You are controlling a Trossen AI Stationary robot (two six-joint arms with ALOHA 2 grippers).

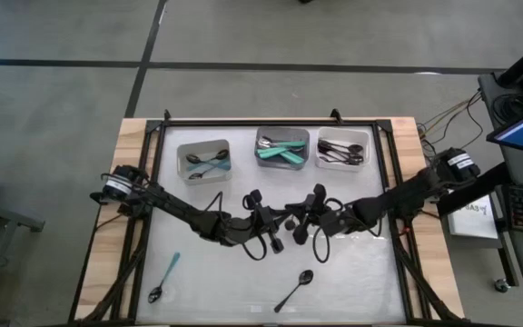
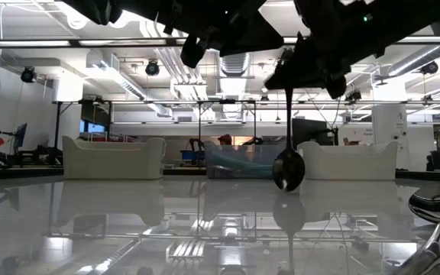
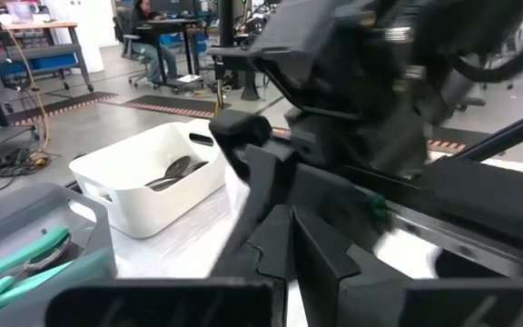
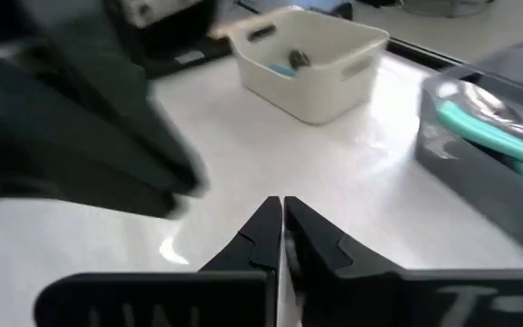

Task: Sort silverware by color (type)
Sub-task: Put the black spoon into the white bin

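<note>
Two spoons (image 1: 163, 278) lie loose; left claw (image 1: 277, 238) together, right claw (image 1: 299, 232) pinching a spoon (image 2: 289, 164).

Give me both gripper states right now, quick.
Left gripper: closed, nothing seen in it.
Right gripper: closed on the spoon.

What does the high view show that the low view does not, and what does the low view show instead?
Only the high view: what lies in the bins, such as teal-handled spoons in the middle bin, and a loose teal-handled spoon on the table. Only the low view: a spoon hanging bowl down, clear of the table, and the room behind. Both: the left arm and right arm meeting mid-table.
</note>
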